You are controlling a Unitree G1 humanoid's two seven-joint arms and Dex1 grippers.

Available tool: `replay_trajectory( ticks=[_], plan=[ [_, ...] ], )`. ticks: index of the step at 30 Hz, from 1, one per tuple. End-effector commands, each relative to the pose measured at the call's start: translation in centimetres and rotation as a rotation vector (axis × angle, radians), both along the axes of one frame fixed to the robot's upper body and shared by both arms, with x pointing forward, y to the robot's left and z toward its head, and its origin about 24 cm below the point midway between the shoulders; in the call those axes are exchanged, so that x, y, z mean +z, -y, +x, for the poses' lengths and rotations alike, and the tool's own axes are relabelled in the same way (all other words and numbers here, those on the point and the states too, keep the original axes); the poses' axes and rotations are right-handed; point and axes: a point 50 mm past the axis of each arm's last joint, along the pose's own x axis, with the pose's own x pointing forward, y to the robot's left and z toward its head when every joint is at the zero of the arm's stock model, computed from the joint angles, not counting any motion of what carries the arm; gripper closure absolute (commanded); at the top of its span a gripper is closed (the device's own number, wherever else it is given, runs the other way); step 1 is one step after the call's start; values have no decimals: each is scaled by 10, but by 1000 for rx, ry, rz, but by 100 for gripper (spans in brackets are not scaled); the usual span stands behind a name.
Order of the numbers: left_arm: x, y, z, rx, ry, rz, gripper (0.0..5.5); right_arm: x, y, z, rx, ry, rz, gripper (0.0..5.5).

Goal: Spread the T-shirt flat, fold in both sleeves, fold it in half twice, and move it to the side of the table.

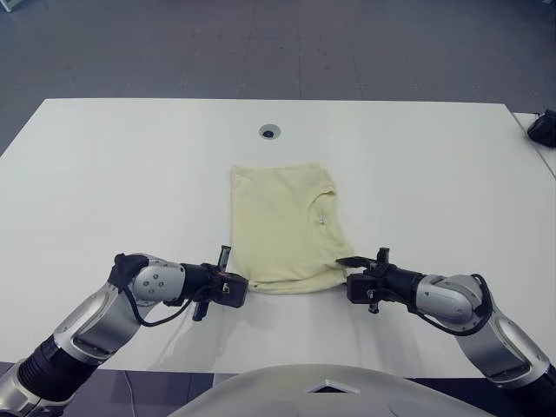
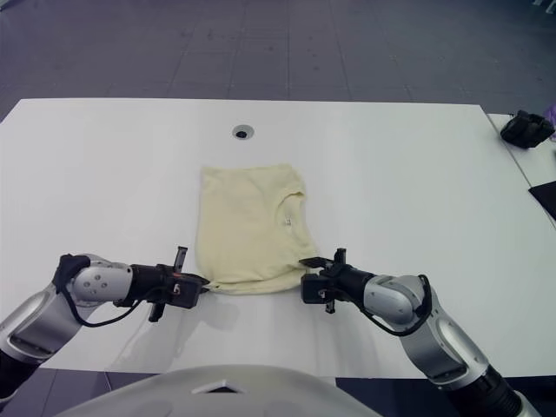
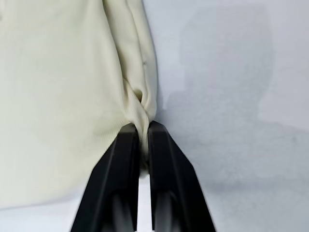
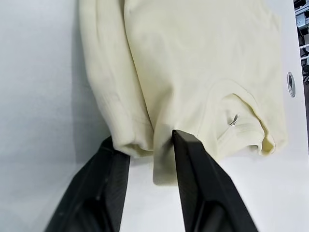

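Observation:
The pale yellow T-shirt lies folded into a narrow rectangle in the middle of the white table, neckline toward the right side. My left gripper is at its near left corner, shut on a pinch of hem. At the near right corner my right gripper holds a thick bunch of the folded edge between its fingers, which stand further apart than the left ones. Both corners stay low on the table.
A round cable hole sits in the table beyond the shirt. A black object rests on a neighbouring surface at the far right. Wide bare tabletop lies to the left and right of the shirt.

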Motion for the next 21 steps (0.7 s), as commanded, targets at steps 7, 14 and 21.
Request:
replay_trajectory(
  ticks=[7,14,21],
  plan=[
    [-1,-2,1,-12,-41,9,541,6,-3,1,13,-4,4,550],
    [12,-12,7,-21,-115,-5,541,10,12,-11,49,-151,-4,550],
    [17,-12,0,-34,-253,-63,542,10,22,-22,50,-322,9,550]
  ],
)
